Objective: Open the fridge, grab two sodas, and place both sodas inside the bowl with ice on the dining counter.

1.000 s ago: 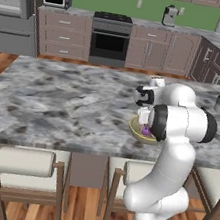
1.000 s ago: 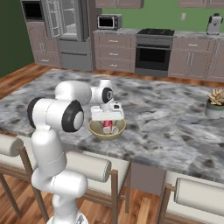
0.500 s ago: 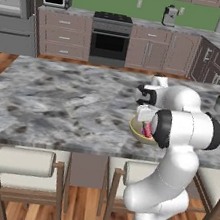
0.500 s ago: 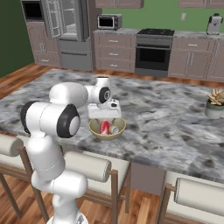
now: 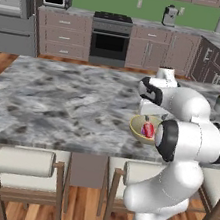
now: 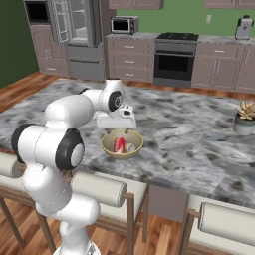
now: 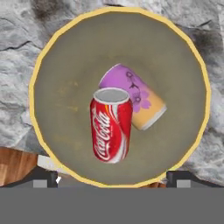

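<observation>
Fingers (image 7: 112, 177) wide apart, empty, above bowl (image 7: 52, 57) with red can (image 7: 111, 127) and purple can (image 7: 135, 94).

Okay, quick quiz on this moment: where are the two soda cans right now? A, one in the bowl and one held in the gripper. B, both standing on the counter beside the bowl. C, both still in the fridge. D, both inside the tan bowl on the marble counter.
D: the hand view shows the red can and the purple can both inside the bowl, with the gripper open above them.

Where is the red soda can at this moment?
The red can lies inside the bowl on the dining counter, touching the purple can, directly under the gripper.
</observation>
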Tool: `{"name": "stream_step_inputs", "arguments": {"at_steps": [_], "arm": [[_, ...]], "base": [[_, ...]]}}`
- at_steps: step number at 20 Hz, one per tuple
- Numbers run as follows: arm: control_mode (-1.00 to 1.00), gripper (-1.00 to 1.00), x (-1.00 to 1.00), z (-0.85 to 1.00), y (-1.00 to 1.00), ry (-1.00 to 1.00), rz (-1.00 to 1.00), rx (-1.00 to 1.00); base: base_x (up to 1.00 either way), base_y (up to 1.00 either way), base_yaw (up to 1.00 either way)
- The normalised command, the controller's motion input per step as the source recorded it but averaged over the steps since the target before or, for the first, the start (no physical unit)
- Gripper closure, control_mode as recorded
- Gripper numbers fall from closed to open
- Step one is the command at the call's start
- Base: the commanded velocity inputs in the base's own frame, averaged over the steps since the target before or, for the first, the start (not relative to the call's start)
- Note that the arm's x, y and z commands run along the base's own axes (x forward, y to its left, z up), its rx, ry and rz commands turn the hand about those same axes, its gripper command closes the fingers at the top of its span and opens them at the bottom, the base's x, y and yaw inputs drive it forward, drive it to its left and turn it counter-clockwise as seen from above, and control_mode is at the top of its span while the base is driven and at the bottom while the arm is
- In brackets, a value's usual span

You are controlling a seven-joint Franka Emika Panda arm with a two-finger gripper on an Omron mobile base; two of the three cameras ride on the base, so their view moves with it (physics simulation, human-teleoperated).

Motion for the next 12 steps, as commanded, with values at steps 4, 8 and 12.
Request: {"name": "stream_step_inputs", "arguments": {"at_steps": [4, 8, 12], "arm": [[-1.0, -1.0, -0.37, 0.44, 0.3, -0.04, -0.08, 0.0], [-1.0, -1.0, -0.4, 0.31, 0.25, -0.03, -0.09, -0.02], [-1.0, -1.0, -0.43, 0.2, 0.13, -0.02, -0.09, -0.04]], "base": [[0.0, 0.0, 0.0], [0.0, 0.0, 0.0], [0.0, 0.0, 0.0]]}}
